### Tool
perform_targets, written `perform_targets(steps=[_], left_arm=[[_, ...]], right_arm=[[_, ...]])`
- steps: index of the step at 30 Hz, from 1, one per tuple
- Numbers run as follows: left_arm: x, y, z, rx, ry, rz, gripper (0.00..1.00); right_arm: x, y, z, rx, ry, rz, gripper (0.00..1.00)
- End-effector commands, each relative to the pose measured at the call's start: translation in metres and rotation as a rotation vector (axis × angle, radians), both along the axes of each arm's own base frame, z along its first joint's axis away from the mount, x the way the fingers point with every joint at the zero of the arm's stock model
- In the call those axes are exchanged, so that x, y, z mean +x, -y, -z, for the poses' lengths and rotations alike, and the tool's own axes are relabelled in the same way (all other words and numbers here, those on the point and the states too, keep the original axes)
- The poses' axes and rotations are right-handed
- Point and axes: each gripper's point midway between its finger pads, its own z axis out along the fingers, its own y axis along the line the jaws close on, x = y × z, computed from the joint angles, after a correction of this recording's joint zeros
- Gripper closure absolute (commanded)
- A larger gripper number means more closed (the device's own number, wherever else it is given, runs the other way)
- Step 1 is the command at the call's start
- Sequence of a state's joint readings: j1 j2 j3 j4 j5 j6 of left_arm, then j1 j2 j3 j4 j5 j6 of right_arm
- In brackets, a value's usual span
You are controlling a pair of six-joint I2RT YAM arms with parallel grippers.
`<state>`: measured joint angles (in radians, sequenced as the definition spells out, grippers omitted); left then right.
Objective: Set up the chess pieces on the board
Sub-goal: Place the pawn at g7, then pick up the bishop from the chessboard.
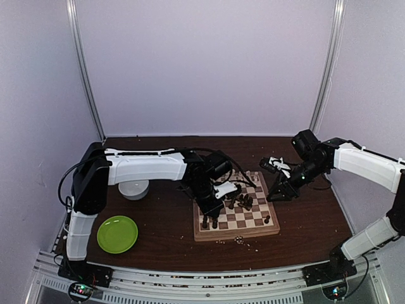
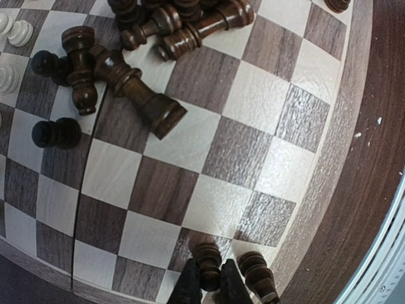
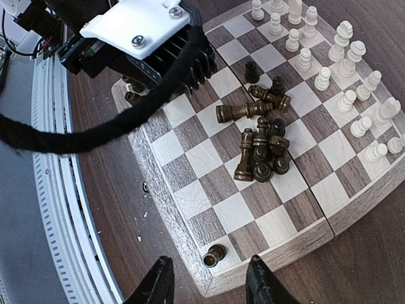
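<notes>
- Left end effector (image 2: pixel 211 290) is clenched on a dark piece (image 2: pixel 207 261) over a square next to a corner square of the board (image 2: pixel 335 158), just beside a second dark piece (image 2: pixel 256 275).
- Risk: on letting go, a finger could clip that neighbour and topple it, since the two stand so close.
- Right end effector (image 3: pixel 210 284) hangs released, holding nothing, above the board's edge; a low sweep could knock the lone lying piece (image 3: pixel 214 254) onto the counter (image 3: pixel 107 209).
- Dark heap (image 3: pixel 259 152) lies tangled mid-board; pulling one piece out could roll others into the pale rows (image 3: pixel 345 69).
- Green plate (image 1: pixel 117 234) shows nothing on it; white bowl (image 1: pixel 134 190) is half hidden by the arm, contents unclear.
</notes>
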<state>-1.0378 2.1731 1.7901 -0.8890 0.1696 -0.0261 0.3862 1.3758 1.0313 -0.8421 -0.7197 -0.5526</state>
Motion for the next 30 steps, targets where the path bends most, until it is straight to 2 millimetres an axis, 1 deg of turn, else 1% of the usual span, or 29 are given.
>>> perform_targets(steps=[1,6,11,14,18,23,27,30], left_arm=[[0.005,0.005,-0.005,-0.008,0.031,-0.002,1.00],[0.012,0.002,-0.004,0.010,0.062,-0.021,1.00],[0.009,0.004,-0.003,0.002,0.046,-0.011,0.99],[0.008,0.004,-0.003,0.001,0.043,-0.007,0.92],[0.010,0.006,-0.008,-0.007,0.054,-0.016,0.83],[0.014,0.014,-0.027,-0.052,0.075,-0.016,0.76],[0.021,0.019,-0.053,-0.088,0.118,-0.012,0.73],[0.029,0.016,-0.077,-0.104,0.161,-0.015,0.71]], right_arm=[[-0.003,0.000,0.003,0.002,-0.021,-0.014,0.60],[-0.004,0.000,0.004,0.000,-0.030,-0.021,0.60],[-0.005,0.000,0.005,-0.001,-0.034,-0.025,0.60],[-0.006,0.000,0.005,-0.002,-0.035,-0.027,0.60],[-0.005,-0.001,0.004,0.001,-0.037,-0.028,0.60],[-0.006,-0.001,0.003,0.006,-0.039,-0.029,0.60],[-0.008,-0.002,0.001,0.015,-0.048,-0.030,0.60],[-0.008,-0.002,-0.001,0.016,-0.040,-0.029,0.60]])
